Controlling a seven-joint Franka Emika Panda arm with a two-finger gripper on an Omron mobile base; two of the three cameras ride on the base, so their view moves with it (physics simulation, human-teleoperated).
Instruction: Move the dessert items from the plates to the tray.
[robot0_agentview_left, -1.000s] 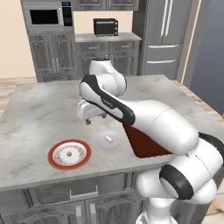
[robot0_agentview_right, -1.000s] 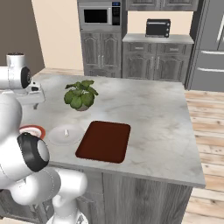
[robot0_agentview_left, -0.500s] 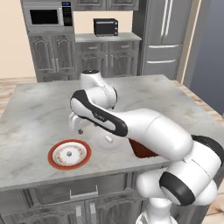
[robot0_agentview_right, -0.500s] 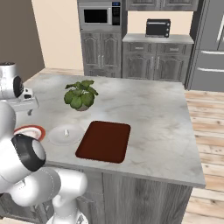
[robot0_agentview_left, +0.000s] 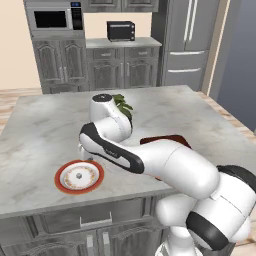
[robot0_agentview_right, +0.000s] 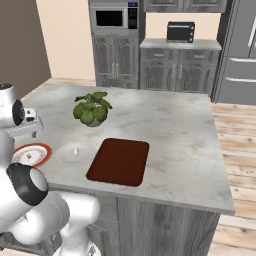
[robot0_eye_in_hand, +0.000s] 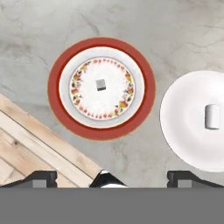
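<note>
Above the plates, now the hand (robot0_eye_in_hand: 111, 177), wide apart.

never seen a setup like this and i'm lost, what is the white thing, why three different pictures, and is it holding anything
The white thing is a robot arm on a driving base, in a computer-rendered kitchen. It works at a grey marble island counter.

Two pictures come from cameras on the base, behind the arm to its left and right, looking over it at the same counter. The third comes from a camera on the hand, looking straight down.

On the counter sit a red-rimmed plate with a small pale morsel in its centre, a plain white plate holding a short white cylinder, a dark red-brown tray, and a potted plant.

The pincer is the grasping part; its two dark tips sit far apart at the bottom of the hand picture. It is open and holds nothing, hovering above the plates.
</note>
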